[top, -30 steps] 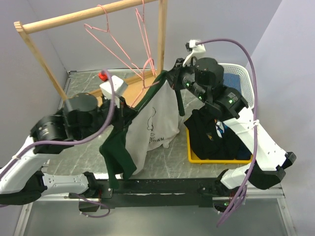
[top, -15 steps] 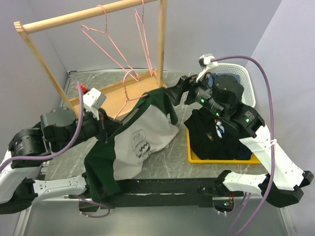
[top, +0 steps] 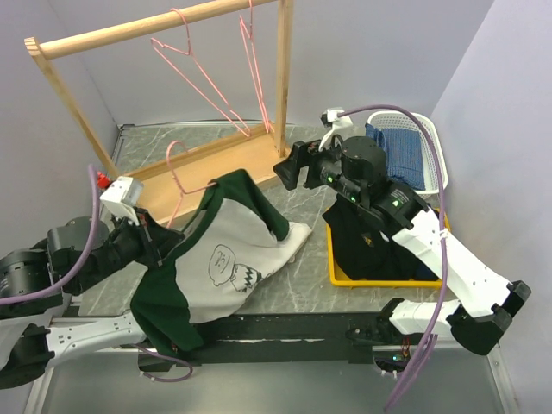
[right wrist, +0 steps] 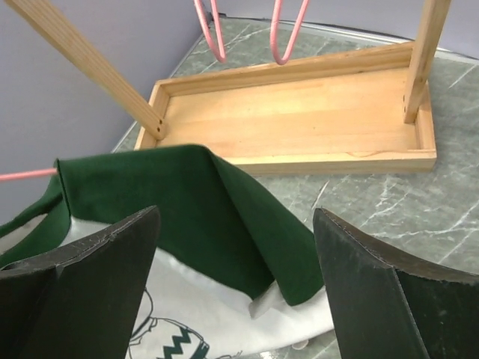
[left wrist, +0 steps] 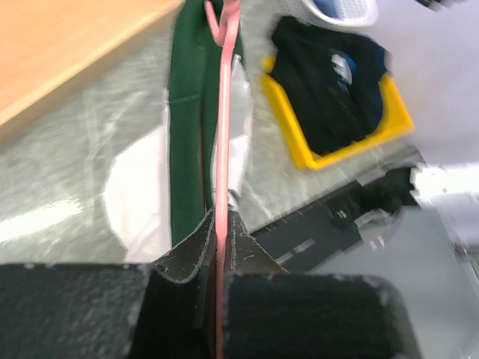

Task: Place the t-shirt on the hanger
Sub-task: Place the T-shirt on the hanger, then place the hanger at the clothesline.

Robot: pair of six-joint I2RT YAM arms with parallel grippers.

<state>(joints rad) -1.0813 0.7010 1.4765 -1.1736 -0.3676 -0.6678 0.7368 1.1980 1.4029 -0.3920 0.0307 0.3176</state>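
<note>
The cream-white t-shirt [top: 233, 250] with dark green sleeves hangs from the hanger above the table, printed chest facing up. The pink wire hanger [top: 177, 168] sticks out of its collar, hook pointing to the rear. My left gripper [top: 162, 241] is at the shirt's left edge, shut on the hanger wire [left wrist: 224, 149], which runs straight between its pads [left wrist: 247, 254]. My right gripper [top: 285, 170] hovers open above the shirt's upper green sleeve [right wrist: 187, 202], holding nothing. The rest of the hanger is hidden under the cloth.
A wooden rack [top: 155, 30] with its tray base [right wrist: 299, 127] stands behind, with two more pink hangers [top: 207, 82] on its bar. At the right, a yellow tray [top: 341, 276] holds dark clothes [top: 371, 246]. A white basket [top: 431, 147] holds blue checked cloth [top: 398, 151].
My right gripper opened, let go of the green shoulder and moved down. The left arm moved down and left with the hanger, and the shirt sank a little, still hanging in the air.
</note>
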